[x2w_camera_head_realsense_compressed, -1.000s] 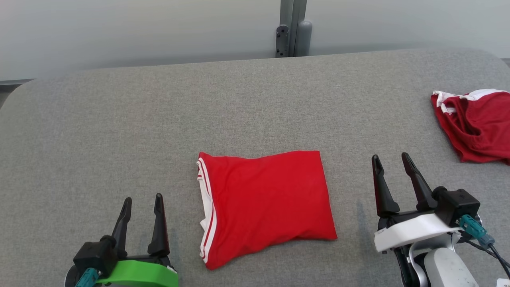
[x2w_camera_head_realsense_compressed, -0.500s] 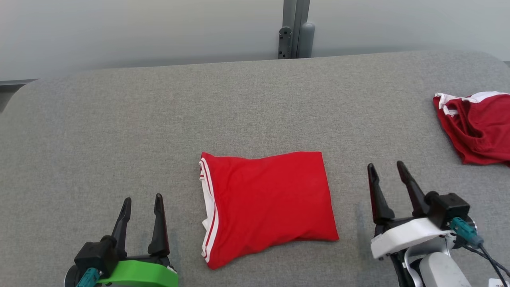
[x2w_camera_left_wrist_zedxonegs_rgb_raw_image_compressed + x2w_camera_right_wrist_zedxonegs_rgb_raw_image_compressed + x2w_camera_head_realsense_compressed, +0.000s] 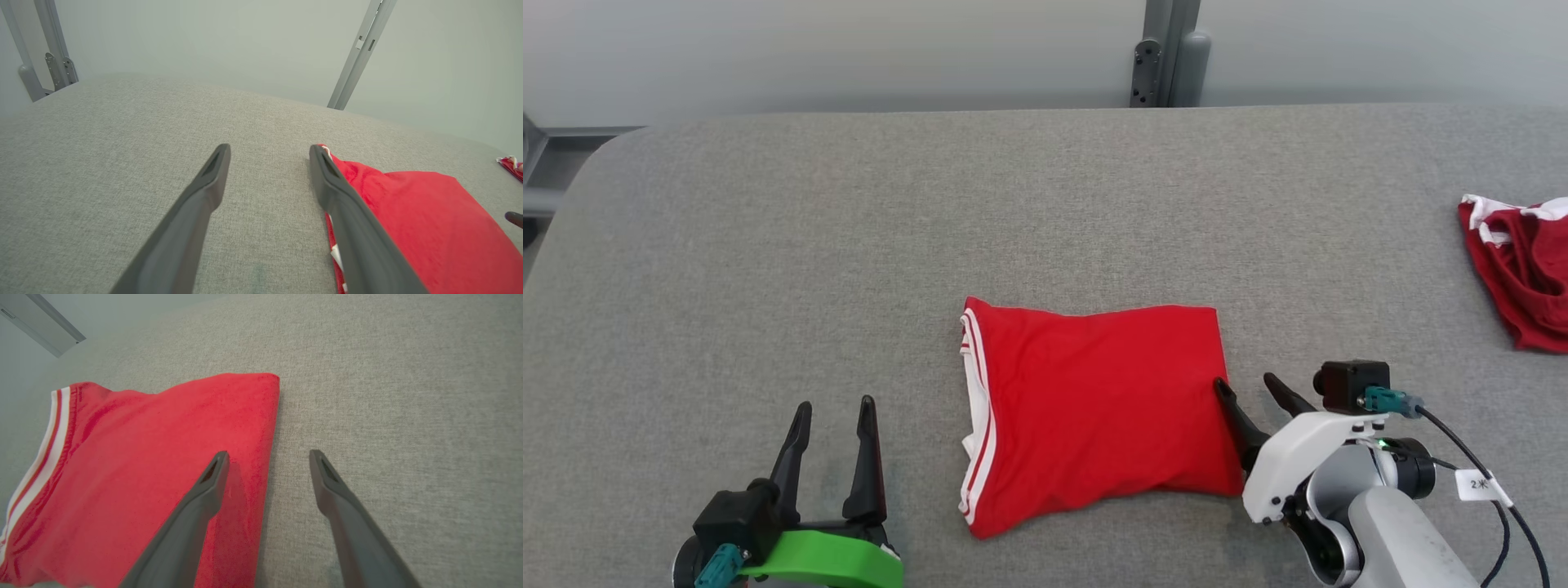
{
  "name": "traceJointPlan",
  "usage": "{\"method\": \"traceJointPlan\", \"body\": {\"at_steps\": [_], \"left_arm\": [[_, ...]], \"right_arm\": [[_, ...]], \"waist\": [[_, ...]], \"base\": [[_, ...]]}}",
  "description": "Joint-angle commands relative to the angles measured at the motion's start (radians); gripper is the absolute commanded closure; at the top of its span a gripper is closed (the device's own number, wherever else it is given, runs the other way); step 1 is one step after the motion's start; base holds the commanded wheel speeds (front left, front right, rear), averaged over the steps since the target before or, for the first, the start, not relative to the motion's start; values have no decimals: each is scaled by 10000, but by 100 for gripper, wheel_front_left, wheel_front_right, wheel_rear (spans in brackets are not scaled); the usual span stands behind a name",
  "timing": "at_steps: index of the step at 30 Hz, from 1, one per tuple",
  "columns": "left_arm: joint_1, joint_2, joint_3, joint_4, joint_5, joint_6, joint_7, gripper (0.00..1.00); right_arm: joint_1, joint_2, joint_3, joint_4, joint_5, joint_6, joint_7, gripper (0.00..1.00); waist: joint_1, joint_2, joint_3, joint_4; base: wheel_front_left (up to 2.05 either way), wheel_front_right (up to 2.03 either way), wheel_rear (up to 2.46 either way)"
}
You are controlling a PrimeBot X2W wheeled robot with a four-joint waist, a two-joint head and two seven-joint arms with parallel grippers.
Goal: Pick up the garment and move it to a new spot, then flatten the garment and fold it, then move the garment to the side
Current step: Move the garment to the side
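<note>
While the big gray counter (image 3: 768,245) stretched wide under everything, the red garment (image 3: 1094,408) lay folded flat on it. It sat about halfway between the left and right edges and close to the near edge, in a neat block.

A second red cloth (image 3: 1523,269) with white trim lay in a crumpled heap at the counter's right edge, well apart from the garment.

The right end effector (image 3: 1245,380) was at the garment's right side, toward its near right corner. Its two dark fingers (image 3: 204,498) were spread open and held nothing. One finger was over the red cloth and the other was over the bare counter, with the garment's right edge between them. It was too hard to tell if the finger touched the cloth.

The left end effector (image 3: 836,403) was open too, and it held nothing. It was over the bare counter by the near edge, near the garment's left side but apart from it.

A gray metal post (image 3: 1168,49) stood behind the far edge, against a pale wall.

Thin white stripes (image 3: 976,392) ran down the garment's left side.
</note>
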Motion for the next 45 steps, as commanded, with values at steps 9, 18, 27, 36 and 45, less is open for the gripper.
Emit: {"method": "traceJointPlan", "body": {"at_steps": [9, 18, 27, 36, 45], "left_arm": [[-209, -18, -126, 22, -311, 118, 2, 0], [-138, -17, -164, 10, -380, 153, 2, 0], [-56, -9, -21, -50, -54, 17, 3, 0], [-317, 264, -26, -111, 173, -47, 26, 0], [-561, 528, -255, -238, 342, -92, 219, 0]], "right_arm": [[-857, -28, 211, 1265, 642, 0, 962, 0], [-1282, -70, 685, 1436, 1281, 0, 605, 100], [-1399, -724, 503, 815, 1244, -7, -219, 100], [-1201, -1163, -129, -74, 1080, -7, -193, 100], [-1213, -1097, -455, -599, 878, -5, -371, 100]], "waist": [[0, 0, 405, 631], [0, 0, 477, 184], [0, 0, 525, -1441], [0, 0, 965, -3910], [0, 0, 1276, -4888]], "base": [[0, 0, 0], [0, 0, 0], [0, 0, 0], [0, 0, 0], [0, 0, 0]]}}
